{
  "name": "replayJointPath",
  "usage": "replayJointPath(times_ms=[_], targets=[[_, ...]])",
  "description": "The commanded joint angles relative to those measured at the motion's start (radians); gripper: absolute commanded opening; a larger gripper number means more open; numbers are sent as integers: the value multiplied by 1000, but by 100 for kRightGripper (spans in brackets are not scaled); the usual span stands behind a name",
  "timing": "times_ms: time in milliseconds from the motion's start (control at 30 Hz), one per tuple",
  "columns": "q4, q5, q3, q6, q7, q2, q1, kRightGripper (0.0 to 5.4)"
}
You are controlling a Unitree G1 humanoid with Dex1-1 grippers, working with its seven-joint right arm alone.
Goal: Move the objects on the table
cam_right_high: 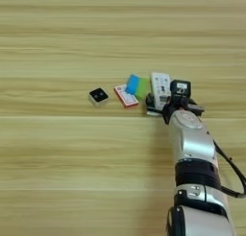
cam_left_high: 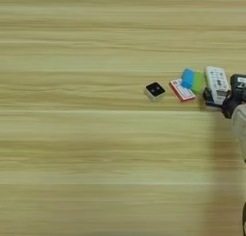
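gripper at long white button remote; green bar just left; table open.

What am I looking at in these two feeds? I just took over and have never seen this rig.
Both pictures come from one stereo camera on the robot's head, looking down at a wooden table; they show the same scene, and the right eye view reaches further right. The silver forearm coming up from the bottom is the robot's right arm, ending in a black tool.

In a short row lie a small black square block, a red-and-white flat box, a blue bar beside a green bar, and a long white remote.

The tool is at the near end of the remote, right against it. Whether it grips the remote cannot be made out here.
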State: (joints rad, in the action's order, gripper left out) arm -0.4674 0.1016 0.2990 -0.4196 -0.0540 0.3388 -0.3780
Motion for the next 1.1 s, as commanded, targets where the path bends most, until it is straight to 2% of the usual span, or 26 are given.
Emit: replayJointPath(times_ms=[33, 333, 1100], targets=[[30, -2, -3, 31, -8, 46, -89, 537], [-38, 15, -1, 14, -45, 52, -119, 537], [-81, 31, 9, 11, -67, 57, -137, 537]])
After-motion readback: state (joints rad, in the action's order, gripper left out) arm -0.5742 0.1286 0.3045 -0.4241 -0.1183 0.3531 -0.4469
